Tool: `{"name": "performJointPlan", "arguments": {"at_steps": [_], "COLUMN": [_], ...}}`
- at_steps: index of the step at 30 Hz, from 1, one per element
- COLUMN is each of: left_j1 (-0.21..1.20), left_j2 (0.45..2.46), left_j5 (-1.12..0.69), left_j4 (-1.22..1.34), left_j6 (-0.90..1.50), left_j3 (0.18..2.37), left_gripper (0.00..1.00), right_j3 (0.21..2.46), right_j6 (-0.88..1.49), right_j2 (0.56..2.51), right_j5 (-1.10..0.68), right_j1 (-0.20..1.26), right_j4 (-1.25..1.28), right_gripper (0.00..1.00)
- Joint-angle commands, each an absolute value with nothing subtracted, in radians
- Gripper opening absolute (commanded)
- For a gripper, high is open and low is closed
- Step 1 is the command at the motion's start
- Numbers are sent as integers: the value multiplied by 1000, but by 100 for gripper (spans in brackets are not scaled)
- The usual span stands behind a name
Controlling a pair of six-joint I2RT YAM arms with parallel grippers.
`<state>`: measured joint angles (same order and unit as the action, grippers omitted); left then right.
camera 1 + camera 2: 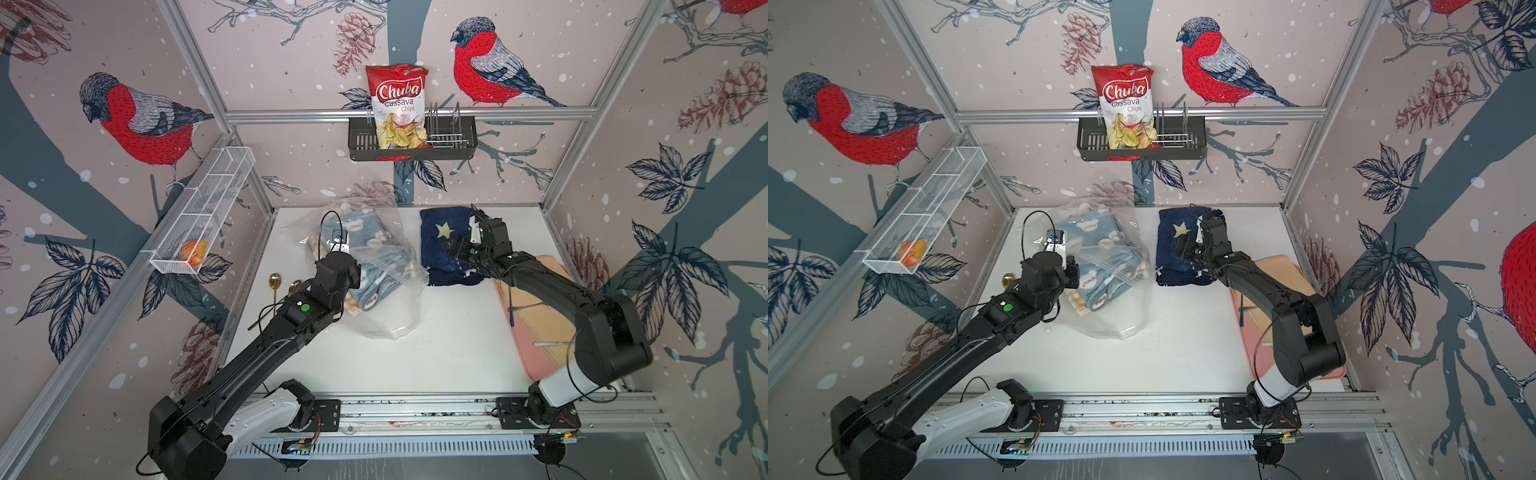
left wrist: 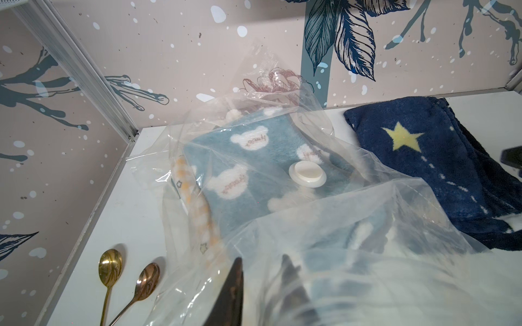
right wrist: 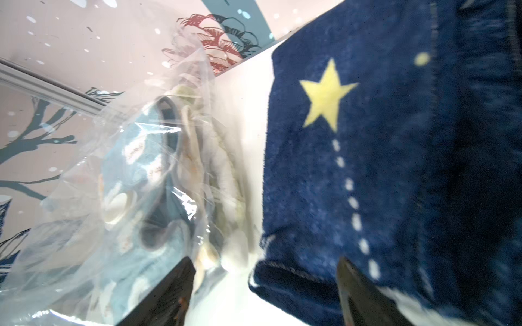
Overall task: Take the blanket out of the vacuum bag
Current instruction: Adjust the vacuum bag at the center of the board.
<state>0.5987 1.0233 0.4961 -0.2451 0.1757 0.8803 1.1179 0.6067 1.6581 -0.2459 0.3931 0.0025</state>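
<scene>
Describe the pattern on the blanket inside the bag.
Light blue blanket, white bear faces; clearest in the left wrist view.

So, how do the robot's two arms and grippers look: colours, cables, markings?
Both the left arm and the right arm are black and boxy, each with a white segment near its base and a round green dot on top. Thin black cables loop beside them. The left gripper and the right gripper have dark, tapered fingers.

Both top views looked down from high above the near edge toward the far wall, covering the whole table alike. The left wrist camera sat low and close, facing far across the vacuum bag. The right wrist camera, closer still, faced far-left over the navy blanket. Both wrist views shared bag and blanket.
</scene>
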Motion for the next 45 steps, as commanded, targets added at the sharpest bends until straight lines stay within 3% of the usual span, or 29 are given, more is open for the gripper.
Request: {"name": "performJointPlan", "arguments": {"at_steps": [1, 9, 17, 29, 37, 45], "left_j1": [597, 640, 666, 666, 666, 666], "left_j2": [1029, 1056, 1006, 1032, 974, 884], "left_j5": [474, 492, 397, 294, 397, 440], "left_j4": [-217, -282, -366, -296, -285, -257], "left_j6": [154, 158, 137, 121, 131, 138], "left_j3": [888, 912, 852, 789, 772, 745], "left_gripper": [27, 28, 20, 21, 30, 50], "right_j3": [1217, 1524, 1651, 1985, 1826, 1561], "right_j6": [654, 700, 761, 854, 860, 784], "right_j2": [1776, 2108, 2276, 2500, 2336, 2025], "right_j5": [-384, -541, -694, -797, -691, -546], "right_j1": [401, 476, 507, 524, 513, 551], "right_j4": [71, 89, 165, 193, 225, 180], "right_gripper": [79, 75, 70, 68, 69, 70]}}
